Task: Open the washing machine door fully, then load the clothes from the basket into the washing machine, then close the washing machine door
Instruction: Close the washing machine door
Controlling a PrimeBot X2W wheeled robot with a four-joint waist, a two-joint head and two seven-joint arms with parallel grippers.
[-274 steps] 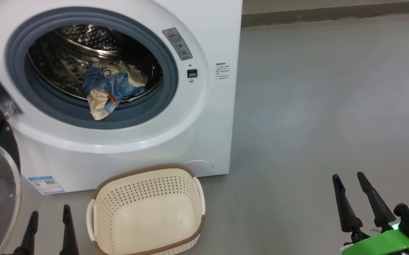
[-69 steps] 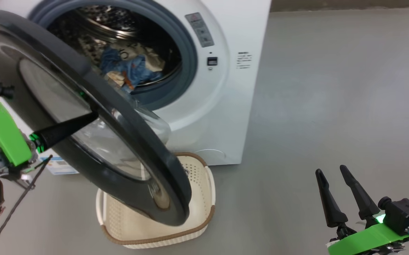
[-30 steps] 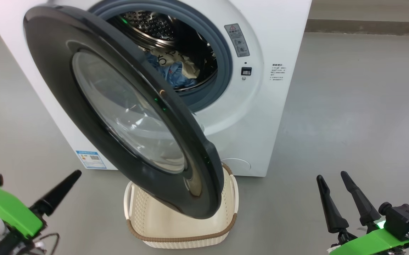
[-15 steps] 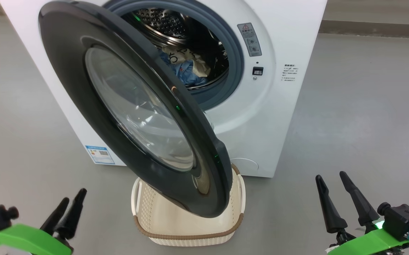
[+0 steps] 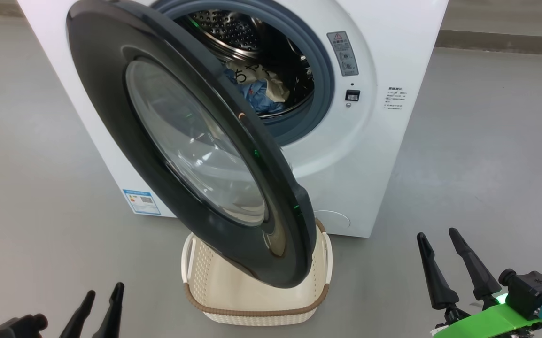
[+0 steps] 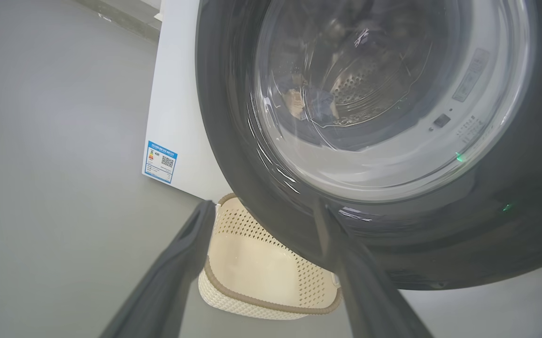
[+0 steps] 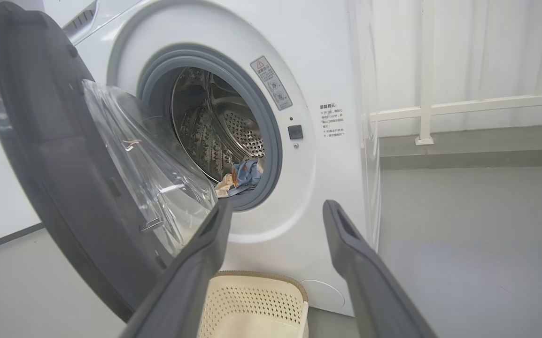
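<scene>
1. The clothes (image 5: 259, 89) lie inside the washing machine (image 5: 393, 56); the basket (image 5: 233, 293) stands empty on the floor under the half-shut washing machine door (image 5: 102, 117).
2. Left gripper (image 5: 104, 290) and right gripper (image 5: 436, 233): fingers spread, empty, clear of the door.
3. Push the door's free edge squarely until it latches.

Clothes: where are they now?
Head view, upper centre: the clothes lie low in the washer's drum, just behind the grey gasket and right of the half-open door. The basket sits on the floor below.
</scene>
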